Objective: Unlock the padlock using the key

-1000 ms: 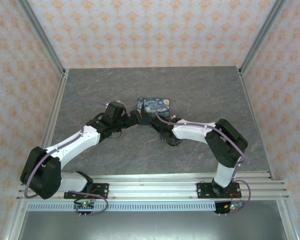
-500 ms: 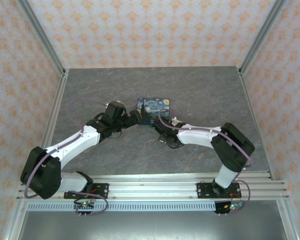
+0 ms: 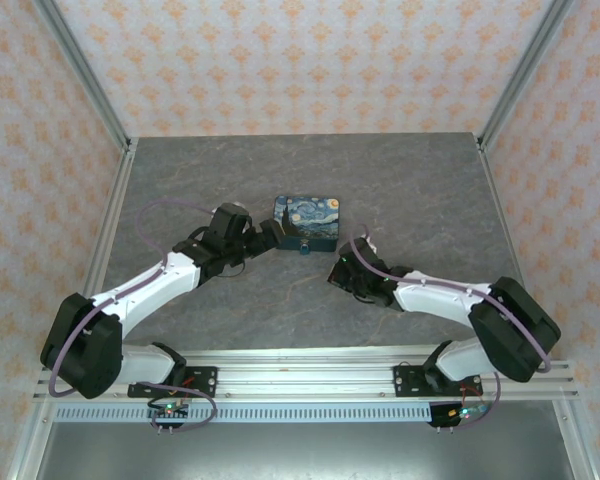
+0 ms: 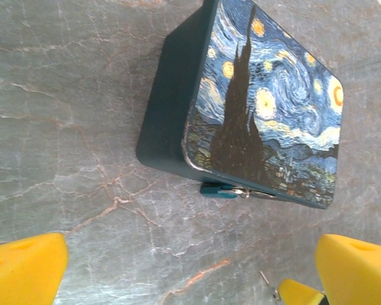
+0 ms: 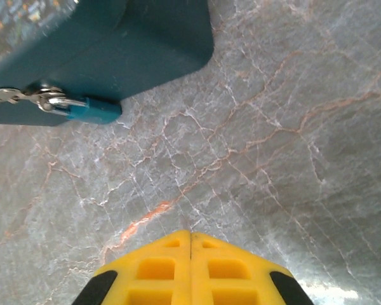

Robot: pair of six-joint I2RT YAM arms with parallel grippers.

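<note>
Right claw (image 3: 338,272) pulled back off the box (image 4: 267,108) toward the near edge, pads shut flat with nothing seen between, left claw (image 3: 272,238) wide open, empty, beside the box; padlock (image 5: 92,110) hangs on the front hasp (image 5: 44,98), low against the counter (image 5: 273,127), so brace box first, approach low.

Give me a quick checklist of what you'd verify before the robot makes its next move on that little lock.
1. Padlock found: ok. The teal padlock sits low against the Starry Night box.
2. Padlock opened: not ok. It is hooked on the box's metal latch.
3. Key located: cannot tell. None shows plainly.
4. Right tool holding the key: cannot tell. Its fingers are pressed shut, with nothing seen between them.
5. Left tool ready to steady the box: ok. It is wide open, facing the box, apart from it.
6. Path from right tool to padlock: ok. Bare table lies between.
</note>
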